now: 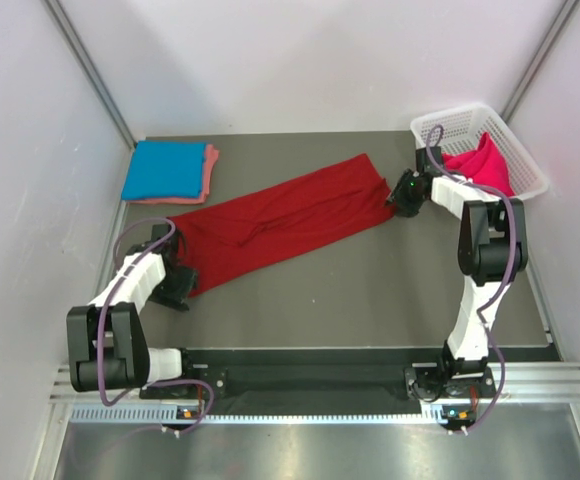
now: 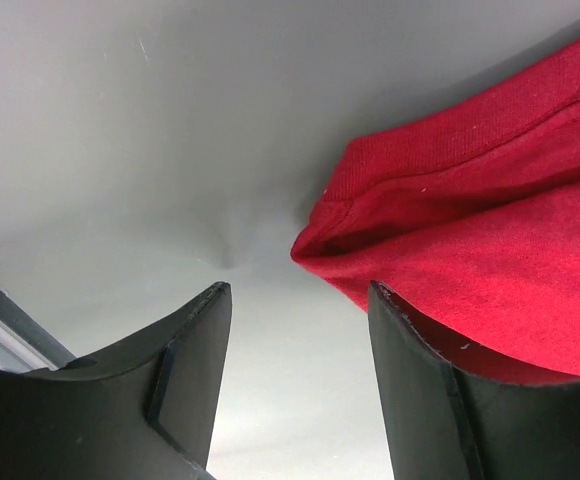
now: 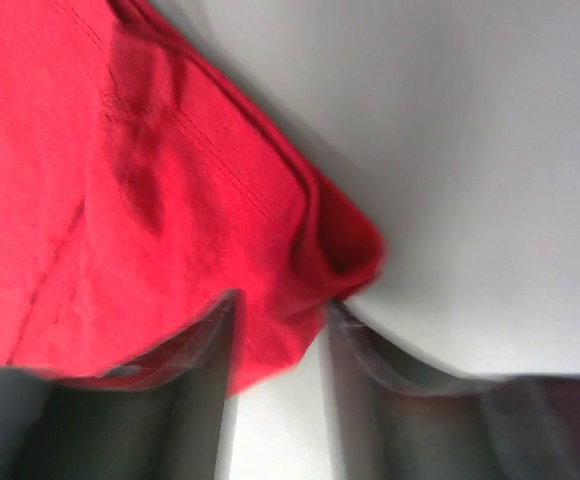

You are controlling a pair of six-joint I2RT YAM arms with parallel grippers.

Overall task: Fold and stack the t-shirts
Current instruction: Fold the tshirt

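The dark red t-shirt (image 1: 280, 220) lies in a long diagonal band across the table. My left gripper (image 1: 175, 285) is at its lower left end, open, and the shirt's hemmed corner (image 2: 370, 220) sits just ahead of the right finger (image 2: 420, 380) with only bare table between the fingers. My right gripper (image 1: 402, 200) is at the upper right end. There the shirt's corner (image 3: 300, 300) lies between the two fingers, with a gap still showing. A folded bright blue t-shirt (image 1: 165, 170) rests on a salmon pink one (image 1: 210, 165) at the back left.
A white lattice basket (image 1: 450, 120) at the back right holds a hot pink t-shirt (image 1: 482, 165). White walls close in on both sides and at the back. A metal rail runs along the near edge by the arm bases.
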